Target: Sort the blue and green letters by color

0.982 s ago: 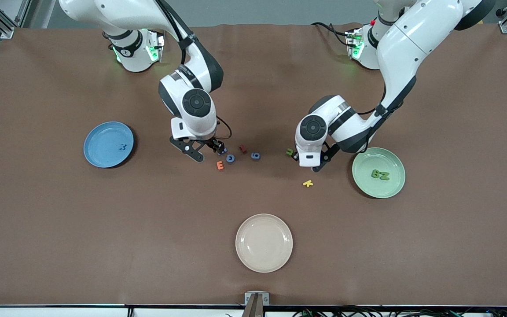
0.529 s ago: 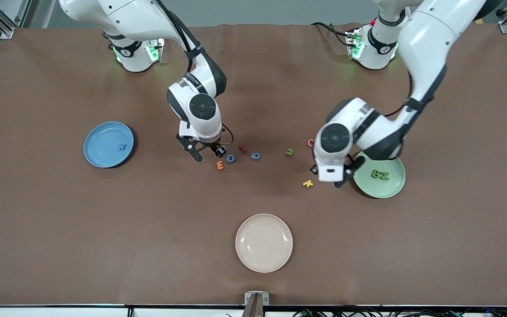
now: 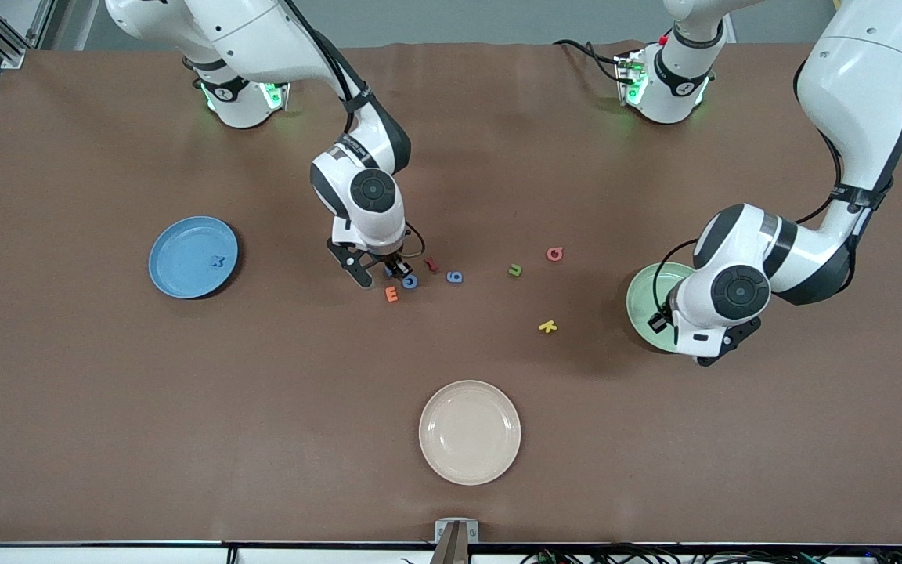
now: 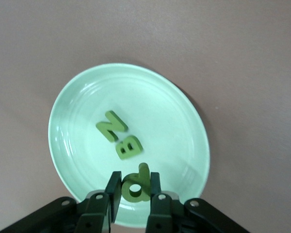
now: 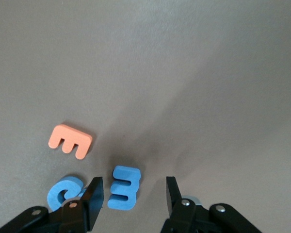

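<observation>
Brown matting covers the whole worktop (image 3: 185,407). Nearest the camera edge, about midway along it, sits a beige plate (image 3: 470,432), bare. Farther in, a yellow K (image 3: 548,326) lies alone. Toward the left arm's end, the left gripper (image 4: 135,192) hangs over the near rim of the green plate (image 4: 77,104), jaws clenched on a green letter (image 4: 138,183) held flat by its sides; in the front view the wrist covers most of that plate. On the plate lie a green Z (image 4: 111,126) and a green B (image 4: 128,148), just beside each other. Mid-table runs a loose row of letters: an orange E (image 3: 391,294), then a blue C (image 3: 410,281), a blue 6 (image 3: 455,276), a small dark red piece (image 3: 432,265), a green U (image 3: 514,270) and a pinkish Q (image 3: 554,253), the last two well apart from the blue ones. The right gripper (image 5: 131,190) is low over this cluster, jaws spread wide with a blue 3 (image 5: 124,187) lying flat between the fingers, neither finger touching it as far as the right wrist view shows; the blue C sits just beside one finger, the orange E near it. Toward the right arm's end, the blue plate (image 3: 177,270) carries one blue letter (image 3: 219,261). Both arm bases stand along the far edge.
</observation>
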Tool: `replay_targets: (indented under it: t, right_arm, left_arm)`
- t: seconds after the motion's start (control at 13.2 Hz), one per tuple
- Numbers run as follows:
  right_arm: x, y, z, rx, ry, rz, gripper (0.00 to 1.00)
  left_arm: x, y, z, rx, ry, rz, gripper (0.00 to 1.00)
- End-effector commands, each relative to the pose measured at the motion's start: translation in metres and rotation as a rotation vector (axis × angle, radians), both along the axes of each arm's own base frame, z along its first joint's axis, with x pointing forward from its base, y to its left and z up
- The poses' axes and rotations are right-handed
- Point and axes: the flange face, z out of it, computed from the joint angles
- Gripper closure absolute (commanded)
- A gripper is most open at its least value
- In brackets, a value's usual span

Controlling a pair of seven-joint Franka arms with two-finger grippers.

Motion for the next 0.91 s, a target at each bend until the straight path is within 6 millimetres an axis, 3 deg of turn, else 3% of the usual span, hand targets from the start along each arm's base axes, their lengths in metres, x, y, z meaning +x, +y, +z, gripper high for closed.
replay_targets:
  t: [0.0,0.08,0.23,0.45,0.6,0.83]
  right_arm:
    - [-0.004,0.004,-0.003,0.001,-0.013,-0.015,0.39]
    - [-0.004,0.004,-0.004,0.001,-0.014,-0.017,0.4]
    - [-0.007,0.007,-0.007,0.0,-0.012,-0.01,0.48]
    - [-0.008,0.007,-0.01,-0.001,-0.011,-0.009,0.79]
    - [-0.008,0.007,-0.01,-0.003,-0.011,-0.006,0.96]
    - [-0.003,0.0,0.0,-0.037,0.027,0.089,1.0]
  left_arm:
    - [-0.011,0.009,-0.024,-0.006,-0.026,-0.051,0.97]
    - [-0.015,0.015,-0.03,-0.002,-0.037,-0.063,0.93]
    - [-0.025,0.016,-0.039,0.025,-0.048,-0.114,0.68]
    - [-0.03,0.017,-0.039,0.033,-0.044,-0.121,0.02]
    - [-0.029,0.009,-0.027,0.038,-0.062,-0.118,0.0]
    - [-0.034,-0.029,-0.004,0.01,-0.088,-0.123,0.0]
